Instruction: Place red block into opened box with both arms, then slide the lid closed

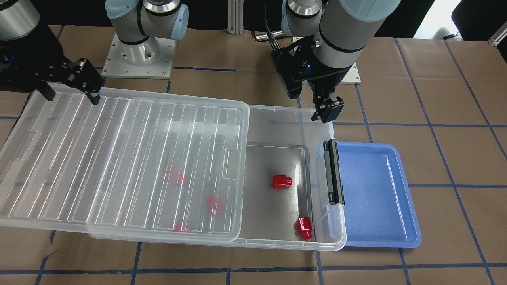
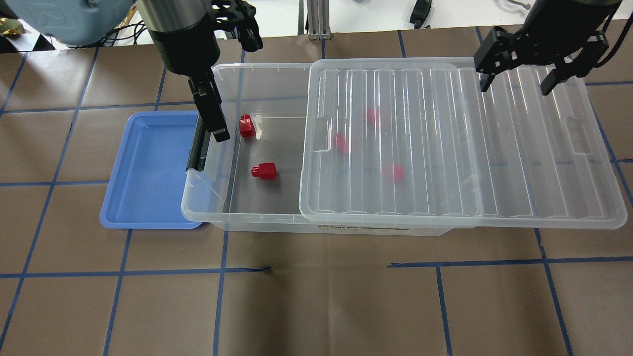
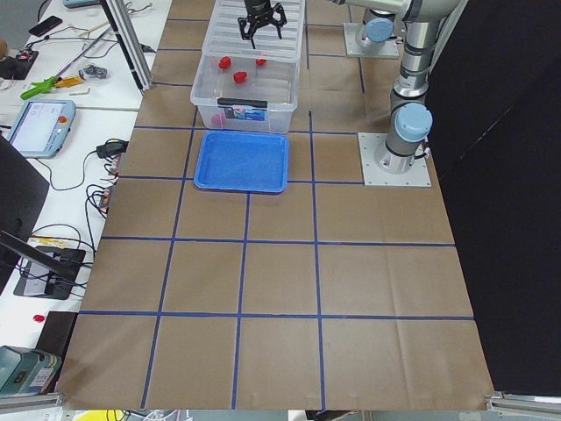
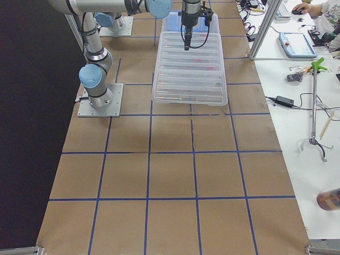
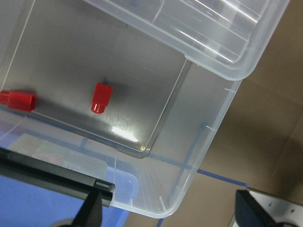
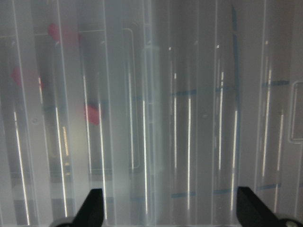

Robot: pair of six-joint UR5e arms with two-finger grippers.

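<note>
two red pieces are lying on the uncovered floor of the box (image 2: 210, 193). we are logging one red block (image 2: 263, 170) on its side near the middle of that open strip, and a second red block (image 2: 246, 125) in the floor's corner at the latch end, on the side away from the robot. three more red shapes (image 2: 340, 142) are showing blurred through the lid (image 2: 445, 148), which is sitting on the box's rim, covering most of it and overhanging the end on the robot's right. the black latch bar (image 1: 334, 172) is facing the blue tray (image 2: 148, 163), which is lying just beside that end. the left gripper (image 2: 216, 129) is hanging above the latch-end rim, its jaws standing apart in the wrist view with nothing between them. the right gripper (image 2: 518, 81) is hovering over the lid's overhanging end, jaws spread wide and holding nothing; we cannot tell whether its fingertips are touching the lid. the brown papered table (image 2: 316, 296) is carrying everything.
</note>
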